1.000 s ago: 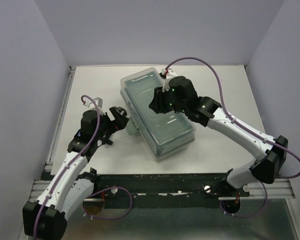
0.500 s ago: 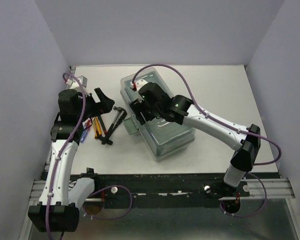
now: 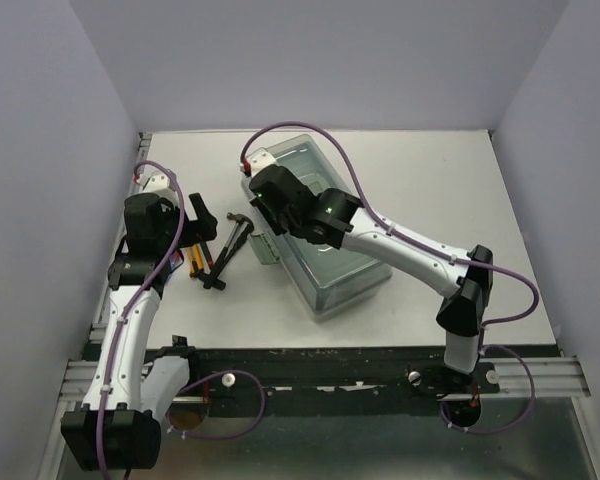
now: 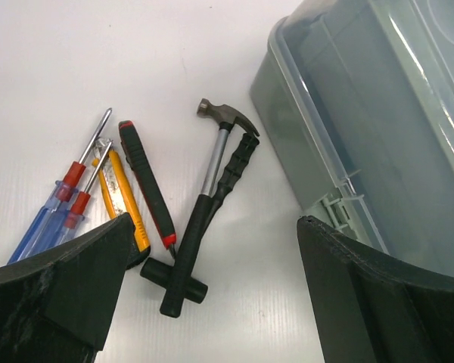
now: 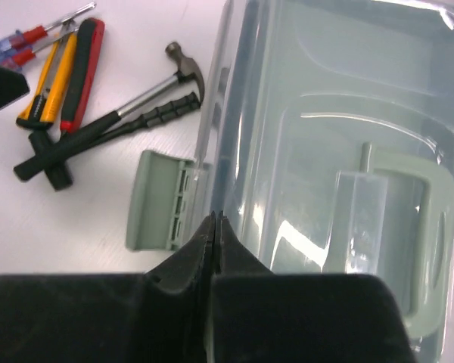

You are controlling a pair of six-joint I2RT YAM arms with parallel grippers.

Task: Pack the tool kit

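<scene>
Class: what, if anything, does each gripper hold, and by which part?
Nothing. The left gripper is open over the hammer; the right gripper is shut, empty, above the tool kit.

You have a sage-green toolbox [image 4: 378, 113] with a clear lid [image 5: 325, 76]. At its nine o'clock: a steel hammer [image 4: 203, 206] with a black grip, blue screwdrivers [image 4: 64, 204] with red collars, a yellow knife [image 4: 125, 197], a black-and-red handle [image 4: 147, 185], all on a white table [image 4: 98, 45].
</scene>
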